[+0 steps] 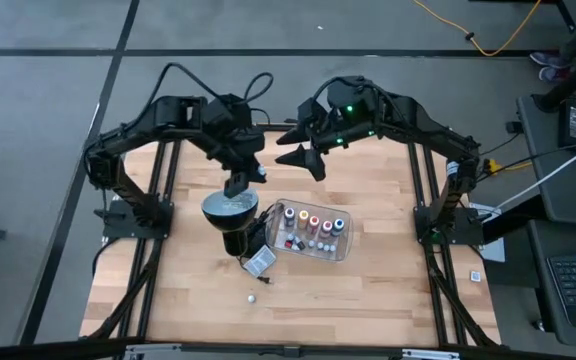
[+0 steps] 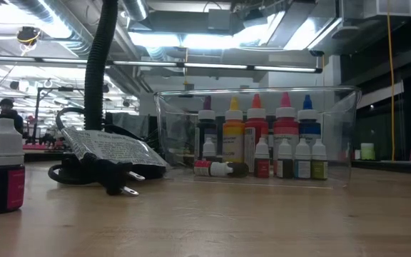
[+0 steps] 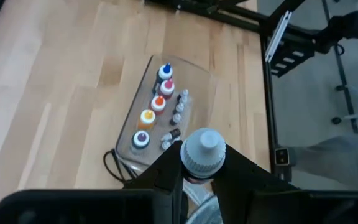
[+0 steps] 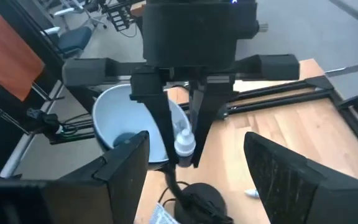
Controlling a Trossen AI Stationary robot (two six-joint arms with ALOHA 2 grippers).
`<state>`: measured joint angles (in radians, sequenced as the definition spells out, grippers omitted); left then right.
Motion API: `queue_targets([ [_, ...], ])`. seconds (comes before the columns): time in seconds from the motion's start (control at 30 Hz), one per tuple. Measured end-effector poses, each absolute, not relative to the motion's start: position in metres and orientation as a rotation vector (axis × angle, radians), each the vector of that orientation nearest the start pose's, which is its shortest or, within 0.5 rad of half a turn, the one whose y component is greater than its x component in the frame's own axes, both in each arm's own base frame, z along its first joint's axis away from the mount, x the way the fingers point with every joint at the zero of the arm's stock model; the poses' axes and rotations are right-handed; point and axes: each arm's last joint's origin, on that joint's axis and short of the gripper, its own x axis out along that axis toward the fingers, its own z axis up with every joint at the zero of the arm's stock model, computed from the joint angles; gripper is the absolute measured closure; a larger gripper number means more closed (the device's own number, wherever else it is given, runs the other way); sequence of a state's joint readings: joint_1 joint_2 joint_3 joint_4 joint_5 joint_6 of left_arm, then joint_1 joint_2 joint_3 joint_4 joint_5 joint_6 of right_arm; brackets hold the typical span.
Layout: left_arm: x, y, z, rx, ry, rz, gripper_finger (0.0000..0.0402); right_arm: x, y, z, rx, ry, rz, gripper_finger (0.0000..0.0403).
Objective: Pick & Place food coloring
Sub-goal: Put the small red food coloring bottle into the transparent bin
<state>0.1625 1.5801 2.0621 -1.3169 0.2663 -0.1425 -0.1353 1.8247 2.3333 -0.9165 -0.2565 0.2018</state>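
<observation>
Presently, a small white-capped bottle (image 3: 202,151) is held pinched between the fingers of the left gripper (image 3: 197,180), raised above the lamp (image 1: 230,208) at the table's middle. The right gripper (image 1: 308,158) is held aloft beside it, jaws apart and empty. The remaining bottles (image 1: 310,228) are in the clear tray (image 1: 344,248); one bottle (image 2: 1,167) is left on the table (image 1: 388,290).
</observation>
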Motion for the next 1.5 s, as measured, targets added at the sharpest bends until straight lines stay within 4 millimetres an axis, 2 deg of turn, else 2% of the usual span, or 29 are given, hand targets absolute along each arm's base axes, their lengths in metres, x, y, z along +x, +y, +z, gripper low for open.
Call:
queue_targets([
  [0.33, 0.274, 0.048, 0.465, -0.339, 0.79, -0.054, 0.0339, 0.373, -0.047, 0.478, 0.296, 0.453, 0.106, 0.0141],
  [0.7, 0.274, 0.048, 0.465, -0.329, 0.789, -0.059, 0.0339, 0.392, -0.049, 0.46, 0.312, 0.493, 0.118, 0.0141],
  [1.03, 0.274, 0.048, 0.465, -0.322, 0.791, -0.062, 0.0339, 0.397, -0.049, 0.457, 0.314, 0.488, 0.138, 0.0142],
  [1.23, 0.274, 0.048, 0.465, -0.302, 0.789, -0.057, 0.034, 0.397, -0.049, 0.457, 0.314, 0.483, 0.138, 0.0168],
  [1.5, 0.274, 0.048, 0.465, -0.296, 0.791, -0.049, 0.034, 0.399, -0.049, 0.456, 0.316, 0.487, 0.146, 0.0229],
])
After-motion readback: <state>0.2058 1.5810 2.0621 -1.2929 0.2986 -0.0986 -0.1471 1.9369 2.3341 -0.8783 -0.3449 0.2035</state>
